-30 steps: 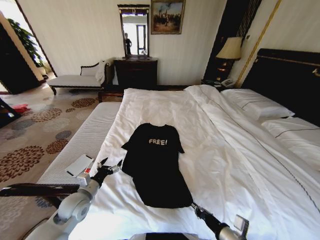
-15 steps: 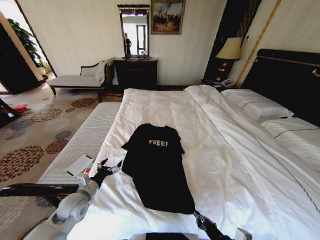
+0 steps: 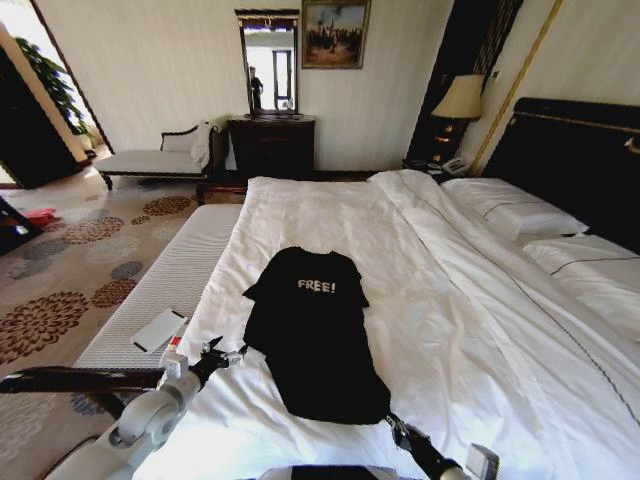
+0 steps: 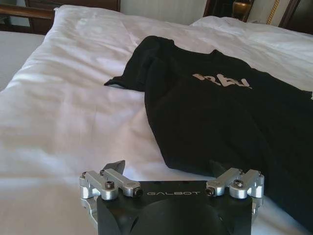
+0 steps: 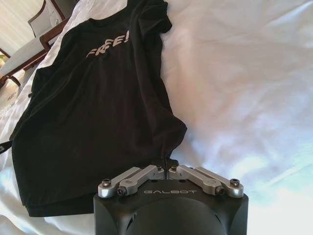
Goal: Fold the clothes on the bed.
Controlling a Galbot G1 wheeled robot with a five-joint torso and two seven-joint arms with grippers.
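Not much folded so far, from where I'm standing. The black T-shirt point(image 3: 312, 335) is lying flat and face up on the white bed point(image 3: 470, 330), toward the foot end and over on the side nearest the carpet, well apart from the pillows point(image 3: 520, 215). Both sleeves are spread out and the "FREE!" lettering is in plain sight, so I'd say no fold has been completed yet and basically the whole job is left.

Orientation: the collar points away from the robot toward the far wall with the dresser, and the hem is nearest the robot. The long axis runs from hem to collar, leaning a little so the hem end drifts toward the robot's right.

The right gripper point(image 5: 168, 169) is down at the hem corner on that side, jaws pinched together with a bit of black cloth bunched up between the tips. It looks to me like it has hold of the hem corner, though the fingertips are mostly buried in the fabric, so I wouldn't swear to how firm that hold is.

The left gripper point(image 4: 168, 169) is low over the duvet just beside the shirt's other edge, jaws spread wide and holding nothing, with one finger point(image 4: 222, 171) right at the fabric's edge.
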